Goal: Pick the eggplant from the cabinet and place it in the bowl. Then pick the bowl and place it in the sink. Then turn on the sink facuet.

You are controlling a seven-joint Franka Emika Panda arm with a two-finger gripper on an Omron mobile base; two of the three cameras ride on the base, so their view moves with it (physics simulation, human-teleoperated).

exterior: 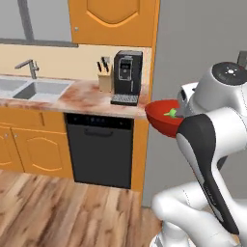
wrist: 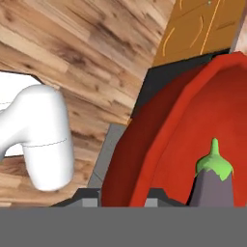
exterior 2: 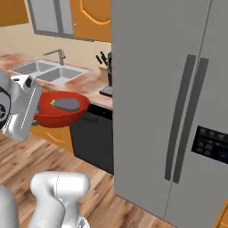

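- Gripper [wrist: 123,195] sits at the near rim of the bowl [exterior 2: 60,116], and we judge it clenched on that rim, since the bowl hangs in the air with nothing under it; the fingertips are mostly hidden by the red wall in the hand view.
- Far left in the left base view, we see the sink [exterior: 29,89] set in the marbled counter [exterior: 84,99], with the sink facuet [exterior: 30,66] standing behind the basins; its lever looks untouched, so we take the water to be off.
- Moving right along the counter, a knife block [exterior: 104,79] and a black coffee machine [exterior: 126,77] stand above the dark dishwasher [exterior: 100,149].
- Next comes the bowl itself, held level off the counter's end and well apart from the sink, presumably so nothing rolls out.
- Inside it lies the eggplant [exterior 2: 67,105], green stem pointing toward the hand, so the first step looks done.
- Rightmost, the grey fridge [exterior 2: 178,111] stands close beside the carried bowl.
- We judge that the bowl must travel left to a basin.
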